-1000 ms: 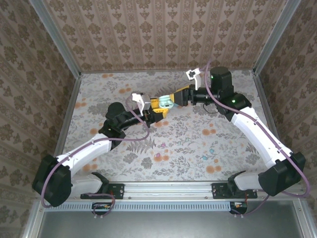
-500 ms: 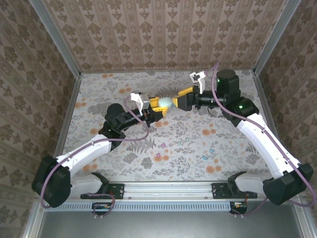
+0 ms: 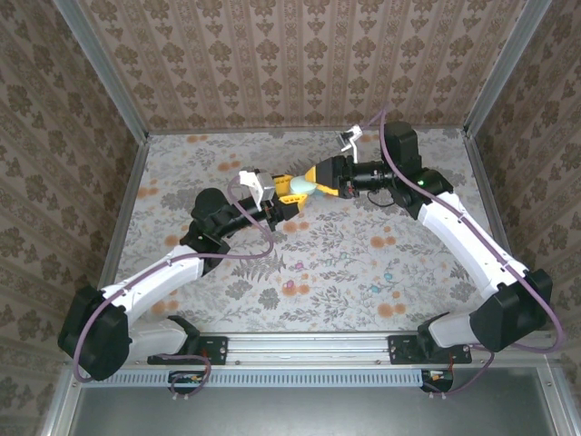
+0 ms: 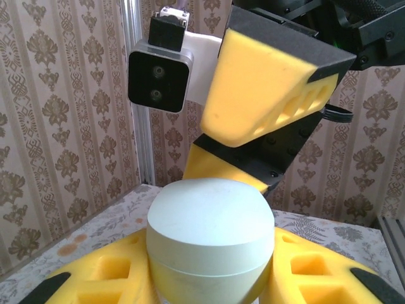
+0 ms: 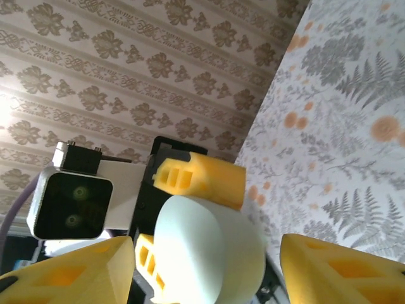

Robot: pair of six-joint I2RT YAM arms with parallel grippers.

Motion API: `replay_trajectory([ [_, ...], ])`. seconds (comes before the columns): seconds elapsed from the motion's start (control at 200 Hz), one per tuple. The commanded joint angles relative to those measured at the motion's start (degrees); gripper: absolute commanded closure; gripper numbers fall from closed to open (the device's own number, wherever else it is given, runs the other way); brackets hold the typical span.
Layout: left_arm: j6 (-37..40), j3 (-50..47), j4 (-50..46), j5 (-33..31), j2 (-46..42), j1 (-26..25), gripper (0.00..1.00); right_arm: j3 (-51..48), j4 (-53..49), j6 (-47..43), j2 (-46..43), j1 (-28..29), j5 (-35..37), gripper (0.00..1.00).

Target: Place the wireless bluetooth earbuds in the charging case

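Right gripper (image 3: 316, 180) returned, straddling the closed charging case (image 4: 209, 240).

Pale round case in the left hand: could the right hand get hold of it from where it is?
Probably yes. The right hand is open and lined up with the case, whose top sticks out free above the left hand gripping it.

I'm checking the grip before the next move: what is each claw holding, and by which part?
Left claw grips the pale charging case by its lower half; right claw stands open facing it, holding nothing.
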Motion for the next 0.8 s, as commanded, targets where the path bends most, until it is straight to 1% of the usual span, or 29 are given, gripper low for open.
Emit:
replay_trajectory([
  [0.0,1.47,2.43,2.06,0.53,-0.57,-0.42,0.72,-0.08,3.63,6.54,1.47,0.32,-4.37,0.38],
  [0.075,1.70,2.61,2.16,0.42,-0.66,-0.48,0.72,-0.27,4.73,8.92,2.83,0.42,-5.58,0.41],
  [0.26,2.09,2.75,1.71,0.69,-0.83,-0.41,0.72,-0.82,8.11,11.27,3.81,0.59,-7.77,0.43],
  [0.34,2.00,2.92,1.71,0.81,-0.70,-0.44,0.72,-0.93,8.76,11.82,4.21,0.63,-7.95,0.47],
  [0.44,1.98,3.13,1.58,1.24,-0.57,-0.48,0.72,-1.38,10.17,12.81,4.62,0.45,-8.02,0.52],
  [0.555,2.35,3.19,0.77,0.89,-0.75,-0.43,0.72,-1.91,11.74,14.03,4.49,0.24,-8.39,0.62],
  [0.7,3.14,3.12,-0.79,-0.63,-1.02,-0.39,0.71,-2.83,13.32,15.31,3.40,0.28,-8.98,0.72],
  [0.79,3.23,3.13,-1.31,-0.76,-0.85,-0.39,0.71,-4.22,16.33,17.74,2.69,0.06,-8.37,0.81],
])
